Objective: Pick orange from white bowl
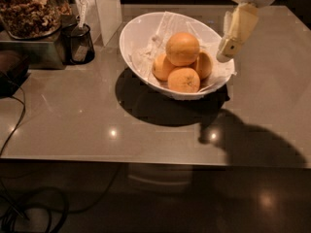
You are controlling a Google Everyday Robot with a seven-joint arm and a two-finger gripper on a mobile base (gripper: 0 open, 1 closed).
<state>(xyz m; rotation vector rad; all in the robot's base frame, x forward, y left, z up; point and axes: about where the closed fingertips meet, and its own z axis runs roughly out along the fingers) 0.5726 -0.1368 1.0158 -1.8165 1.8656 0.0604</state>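
Orange point(182, 48) sits on top of three others inside the white bowl point(132, 38). Gripper point(226, 52) hangs at the bowl's right rim, open. Risks: clipping the rim tips the bowl on the bench point(73, 120); an off-centre grasp rolls the orange off the pile.

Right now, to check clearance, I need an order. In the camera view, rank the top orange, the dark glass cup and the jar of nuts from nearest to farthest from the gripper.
The gripper hangs at the right rim of the white bowl.
1. The orange, on top of the pile, beside the gripper.
2. The dark glass cup, beyond the bowl's left side.
3. The jar of nuts, far-left corner.
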